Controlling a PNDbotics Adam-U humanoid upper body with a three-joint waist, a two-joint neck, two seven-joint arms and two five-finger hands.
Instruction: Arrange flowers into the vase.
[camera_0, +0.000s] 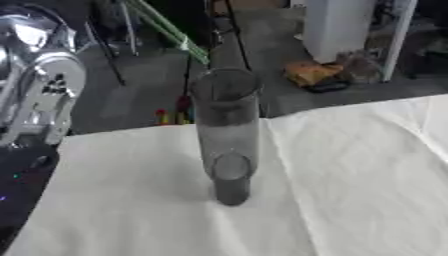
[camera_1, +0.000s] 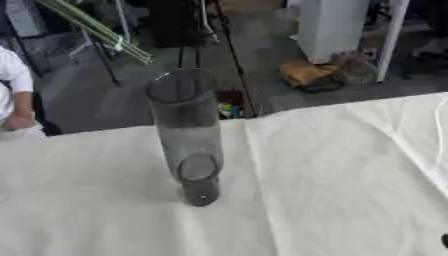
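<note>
While neither hand shows, tall clear glass cylinder vase stands empty on white-clothed worktop; green stems above could tip it.

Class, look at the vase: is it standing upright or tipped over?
Upright. The vase stands on its base on the white cloth, its open mouth facing up.

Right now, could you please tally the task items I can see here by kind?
Tall clear glass cylinder vase, standing upright on the white tablecloth: 1
Bundles of green flower stems, above and behind the vase; single stems too blurred to count: 1
Total: 2
</note>
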